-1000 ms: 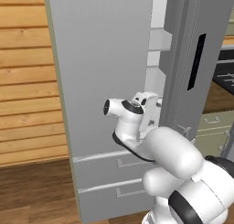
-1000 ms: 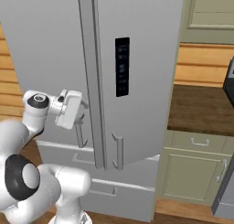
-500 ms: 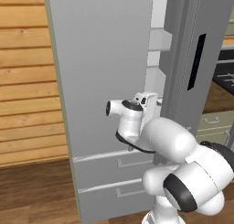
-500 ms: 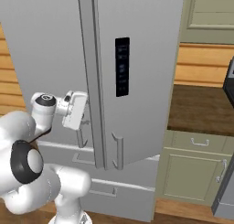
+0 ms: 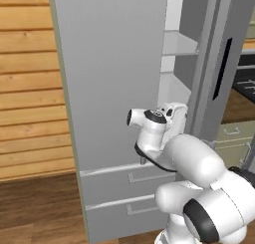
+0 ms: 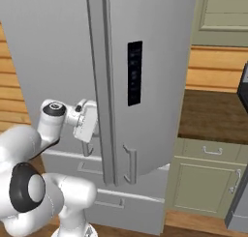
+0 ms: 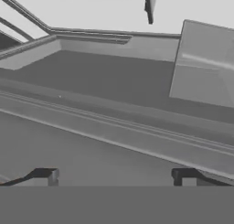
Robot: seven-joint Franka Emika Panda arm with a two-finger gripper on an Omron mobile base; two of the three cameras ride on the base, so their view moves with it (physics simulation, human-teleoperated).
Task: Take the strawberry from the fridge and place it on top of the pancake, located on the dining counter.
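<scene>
With the fridge door ajar, the empty, wide-open gripper needed a sideways push to swing it wider.

Now closer to the fridge than a second ago: gripper shifted toward the gap between its doors, elbow raised higher before its drawers.

We see the fridge in plain light grey, its inner shelves paler grey, with a black panel on one door. Behind it, the wall shows honey-brown horizontal planks. The cabinets are pale green-grey beneath a dark-brown countertop.
</scene>
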